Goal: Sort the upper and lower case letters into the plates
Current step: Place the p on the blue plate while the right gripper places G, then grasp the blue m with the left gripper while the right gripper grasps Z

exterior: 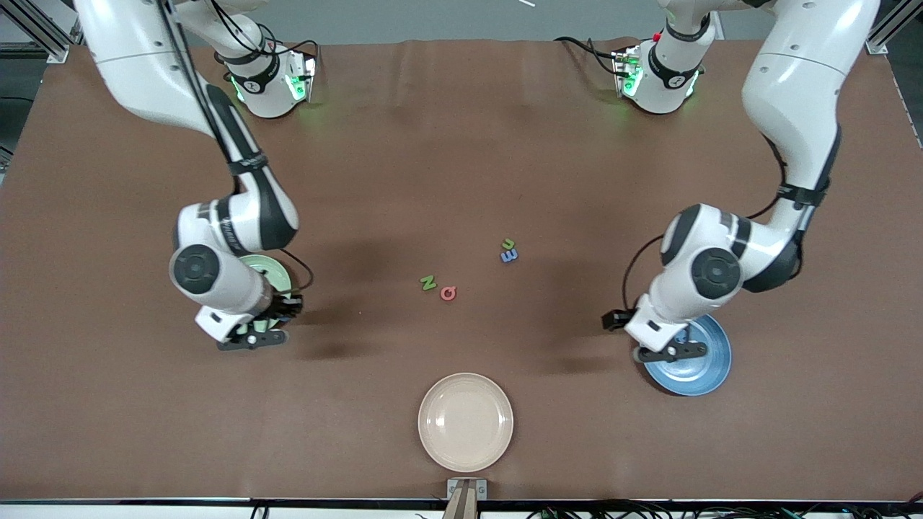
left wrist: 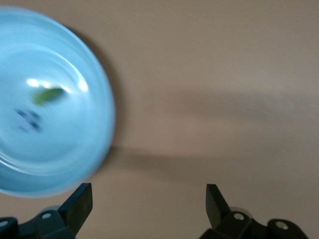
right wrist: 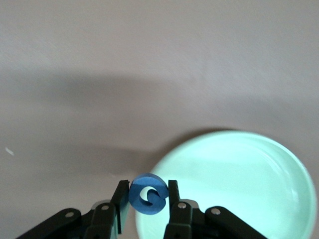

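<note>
My right gripper (exterior: 252,337) is shut on a small blue letter (right wrist: 148,194) and holds it above the rim of the pale green plate (exterior: 270,271), which also shows in the right wrist view (right wrist: 239,184). My left gripper (exterior: 670,352) is open and empty (left wrist: 149,195) over the table beside the blue plate (exterior: 703,369). In the left wrist view the blue plate (left wrist: 55,154) holds a green letter (left wrist: 47,94) and a dark blurred one (left wrist: 27,119). On the table's middle lie a green letter (exterior: 428,282), a pink one (exterior: 448,293), and a green (exterior: 508,244) and blue (exterior: 509,255) pair.
A cream-beige plate (exterior: 466,422) sits empty near the table's front edge, nearer to the front camera than the loose letters. Both arm bases stand along the table's edge farthest from the front camera.
</note>
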